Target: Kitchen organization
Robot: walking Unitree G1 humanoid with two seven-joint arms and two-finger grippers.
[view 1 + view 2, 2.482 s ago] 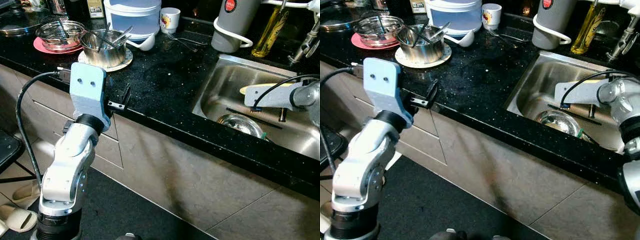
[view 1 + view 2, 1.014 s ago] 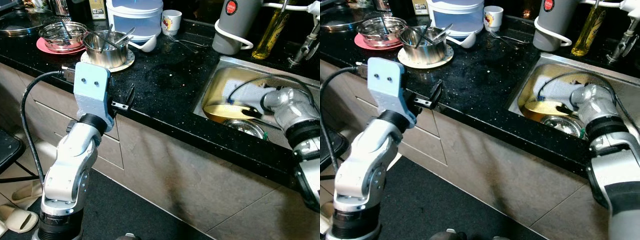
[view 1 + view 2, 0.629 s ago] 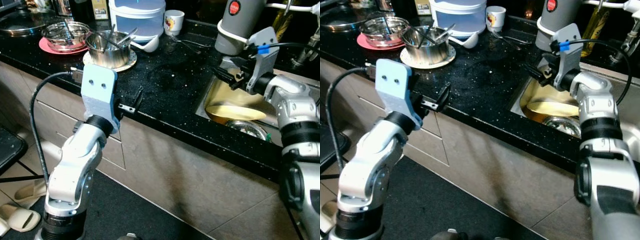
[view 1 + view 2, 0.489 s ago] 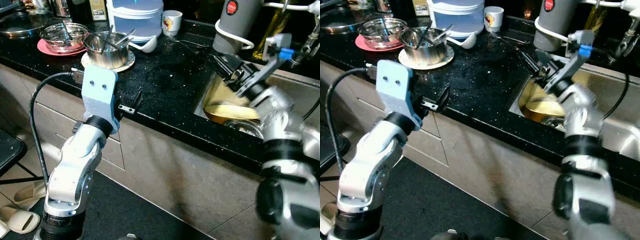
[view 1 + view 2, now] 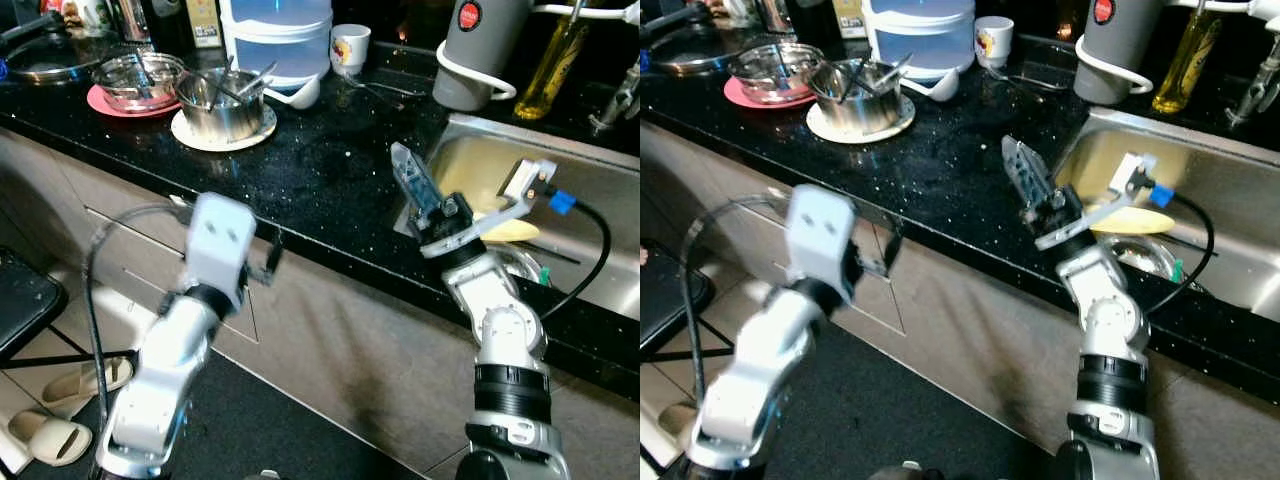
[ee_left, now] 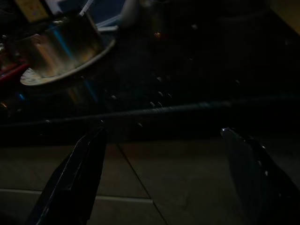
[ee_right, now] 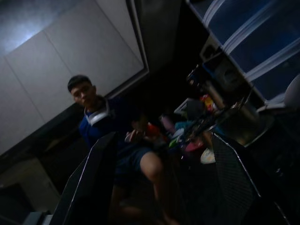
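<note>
While the right tool [image 5: 415, 185] is raised above the counter's [image 5: 330, 165] front edge beside the sink [image 5: 590, 260], its two fingers spread and holding nothing, the likeliest things to tidy lie in that sink: a yellow plate [image 5: 505, 228] near the sink's front left corner and a steel bowl [image 5: 522, 264] just in front of it, partly under the arm. I judge the plate stiff and light but breakable, and probably wet and slippery; a pinch across its rim at the nearer edge looks the surest hold. The steel bowl should be rigid and hard to damage, yet its smooth wall could slide between the fingers, so the rim is again the place to grip.

Toward the counter's back left corner, a steel pot [image 5: 218, 103] stands on a pale round mat and holds several utensils that lean out over its rim; lifting it could tip them. Just beside it a glass bowl [image 5: 140, 78] sits on a pink plate [image 5: 108, 101], also with something metal inside, and it would be fragile. A white lidded container [image 5: 275, 40] and a small mug [image 5: 349, 47] stand along the back edge; their contents cannot be seen.

The left tool [image 6: 159, 173] is held level in front of the counter edge, at about counter-top height, fingers apart and empty.
</note>
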